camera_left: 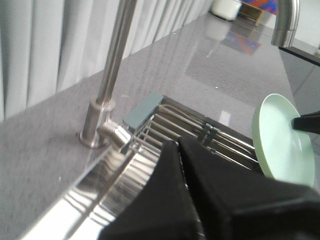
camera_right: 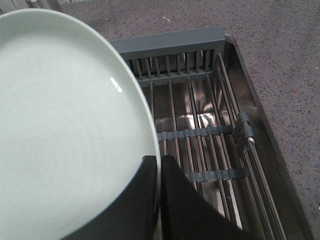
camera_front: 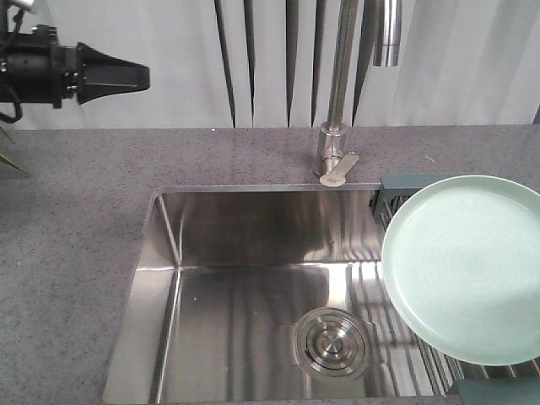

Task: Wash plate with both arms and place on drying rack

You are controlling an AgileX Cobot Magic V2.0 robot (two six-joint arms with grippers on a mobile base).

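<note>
Two hands, left first: my left hand (camera_front: pixel 139 78) hangs over the bench (camera_front: pixel 76 219) left of the sink (camera_front: pixel 245 221), fingers pressed together, holding nothing. My right hand (camera_right: pixel 159 167) pinches the rim of the plate (camera_front: pixel 468 270), held tilted over the drying rack (camera_right: pixel 200 132) at the sink's right end. Racking step, I'd say; next I lower it onto the wires, then let go.

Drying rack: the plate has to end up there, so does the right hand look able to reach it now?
Probably yes. The right hand grips the plate by its rim above the drying rack, whose wires in view below are bare; nothing stands between.
</note>
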